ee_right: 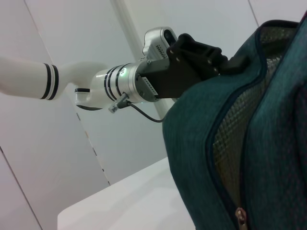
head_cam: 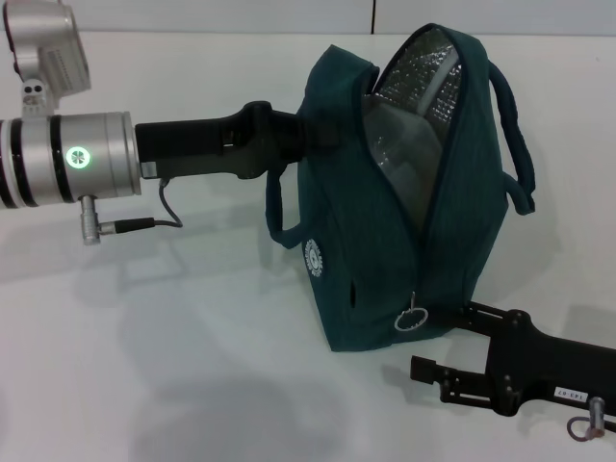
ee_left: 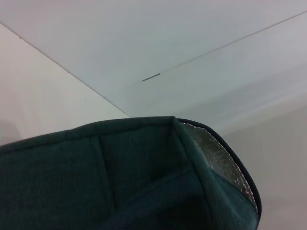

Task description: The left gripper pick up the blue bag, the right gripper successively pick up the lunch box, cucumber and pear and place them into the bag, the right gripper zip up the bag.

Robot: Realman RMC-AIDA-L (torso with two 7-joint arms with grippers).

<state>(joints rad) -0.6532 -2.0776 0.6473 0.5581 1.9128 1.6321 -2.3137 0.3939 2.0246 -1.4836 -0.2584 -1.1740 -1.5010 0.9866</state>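
Apparently barely begun: left gripper (head_cam: 308,135) is pinching blue bag (head_cam: 385,260) at 10 o'clock; right gripper (head_cam: 438,348), jaws apart w/ nothing held, is nearing zip ring (head_cam: 411,318) at 5; zipping left.

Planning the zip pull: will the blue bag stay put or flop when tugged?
Probably floppy: the blue bag is soft fabric, its mouth gaping. It may slide or tip if tugged, though the left pincer at its upper edge should steady it.

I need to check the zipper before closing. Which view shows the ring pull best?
The head view: the ring pull hangs at the low end of the blue bag's open zipper, near the right hand. The right wrist view shows only a small slider; the left wrist view shows none.
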